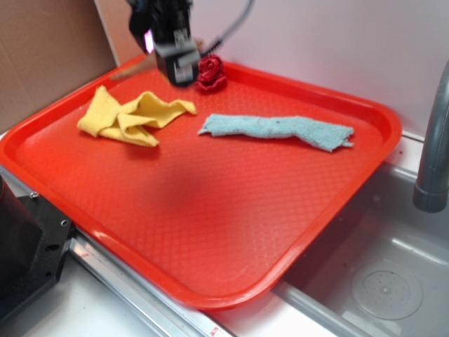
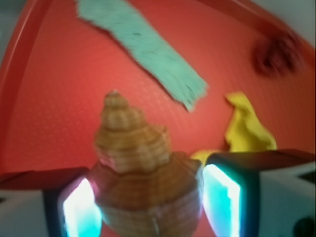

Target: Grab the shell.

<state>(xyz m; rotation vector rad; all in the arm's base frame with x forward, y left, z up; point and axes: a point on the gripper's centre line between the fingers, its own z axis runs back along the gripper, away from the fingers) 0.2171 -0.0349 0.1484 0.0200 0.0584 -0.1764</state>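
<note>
— Red tray (image 1: 210, 232) fills the exterior view; where's the gripper (image 1: 179, 67)?
— Up at the far rim, between the yellow cloth (image 1: 130, 116) on one side and the little dark red rose cloth (image 1: 210, 74) just beside it on the other. A tan sliver pokes out behind it, probably the shell's thin point (image 1: 130, 68). The teal towel (image 1: 277, 130) lies nearer the camera than the gripper.
— And the wrist view?
— The shell (image 2: 143, 177) sits knobby whorls outward between both pads (image 2: 224, 207), the gripper clenched on its wide body, likely because that part offers the fullest hold. I'd judge the grab made, and the shell is lifted
</note>
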